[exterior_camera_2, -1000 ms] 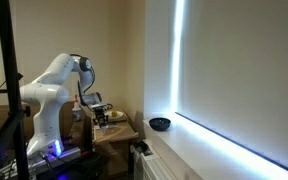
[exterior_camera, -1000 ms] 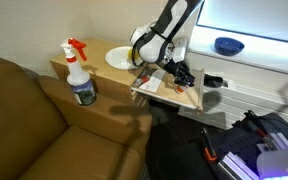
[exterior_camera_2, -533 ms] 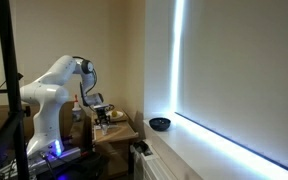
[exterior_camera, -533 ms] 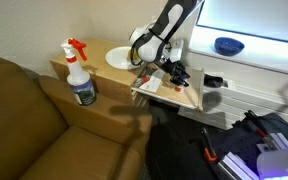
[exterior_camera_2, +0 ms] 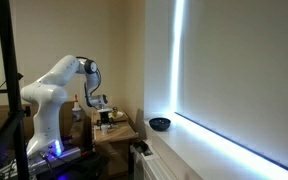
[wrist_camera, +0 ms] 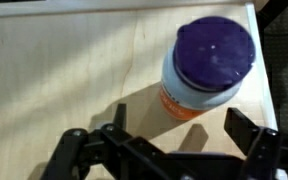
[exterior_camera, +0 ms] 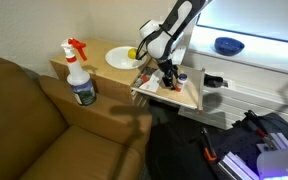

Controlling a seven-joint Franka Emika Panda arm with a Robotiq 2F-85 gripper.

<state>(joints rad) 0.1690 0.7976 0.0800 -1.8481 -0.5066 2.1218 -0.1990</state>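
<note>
A white pill bottle (wrist_camera: 206, 68) with a dark blue cap and an orange label stands upright on the light wooden side table (wrist_camera: 64, 70). In the wrist view my gripper (wrist_camera: 184, 128) is open, its two black fingers spread wide just below the bottle. Neither finger touches it, and nothing is between them. In both exterior views the gripper (exterior_camera: 167, 71) (exterior_camera_2: 102, 104) hangs a little above the table top (exterior_camera: 191, 97), with the small bottle (exterior_camera: 179, 79) beside it.
A white plate (exterior_camera: 120, 59) holding something yellow sits on the wooden nightstand, and a spray bottle (exterior_camera: 80, 75) stands on the couch's armrest. A brown couch (exterior_camera: 24, 120) fills the near side. A blue bowl (exterior_camera: 227, 45) (exterior_camera_2: 160, 124) rests on the window sill.
The jaws have spread wide near the pill bottle. The gripper has come down and drawn back from it; the bottle stays standing on the table.
</note>
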